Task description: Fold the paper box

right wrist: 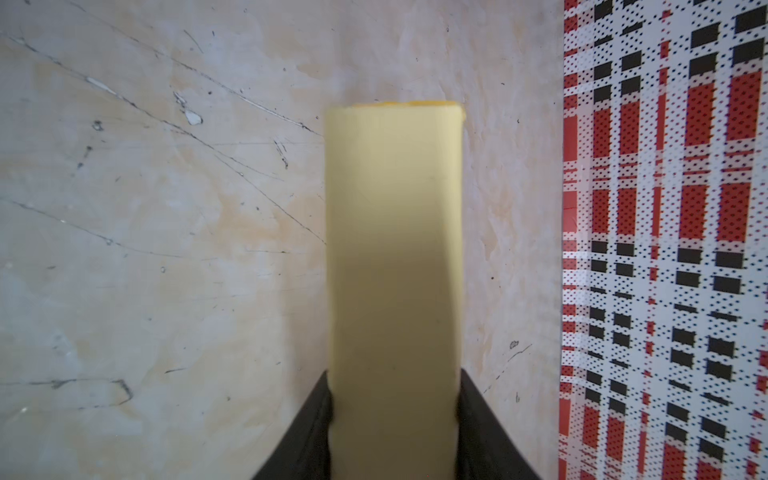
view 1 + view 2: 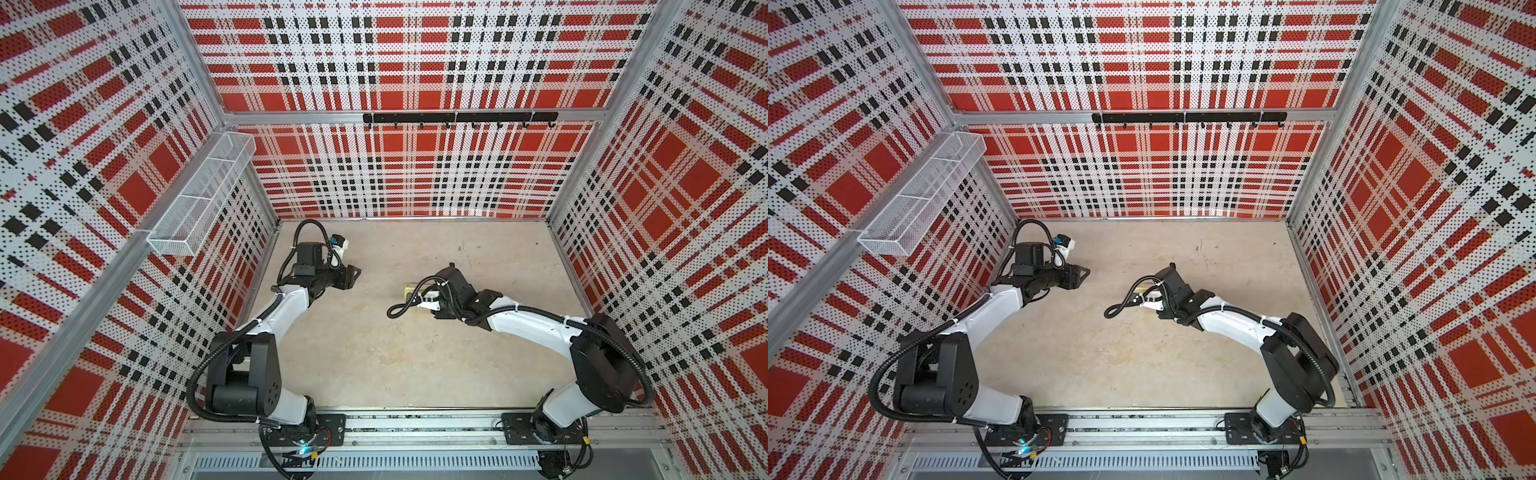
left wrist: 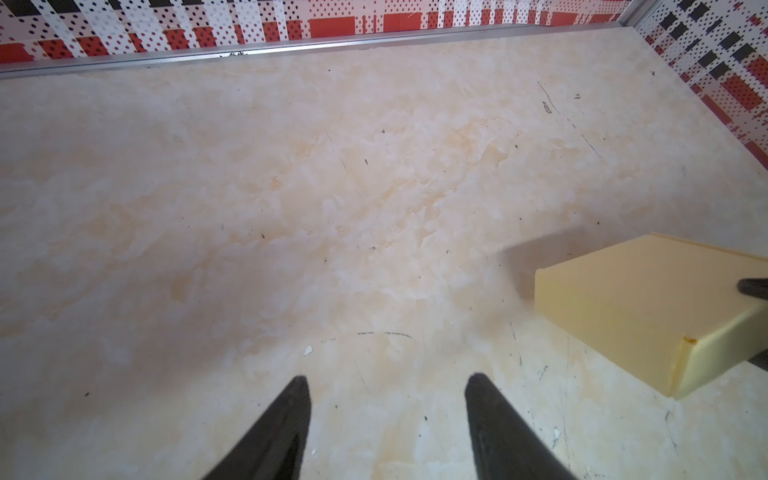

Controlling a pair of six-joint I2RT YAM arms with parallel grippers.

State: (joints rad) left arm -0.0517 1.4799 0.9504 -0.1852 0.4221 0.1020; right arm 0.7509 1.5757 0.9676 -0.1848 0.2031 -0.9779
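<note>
Right wrist view: right end effector [image 1: 395, 374] clamps the paper box [image 1: 395, 228] across its thickness to steady it; left end effector [image 3: 388, 380] hangs released, apart.

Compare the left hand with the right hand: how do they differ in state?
The left hand is open and empty; the right hand is shut on the pale yellow flat cardboard box. The left hand points at beige table, apart from the box; the right hand touches it on two sides. Both hands have black tapered fingers.
</note>
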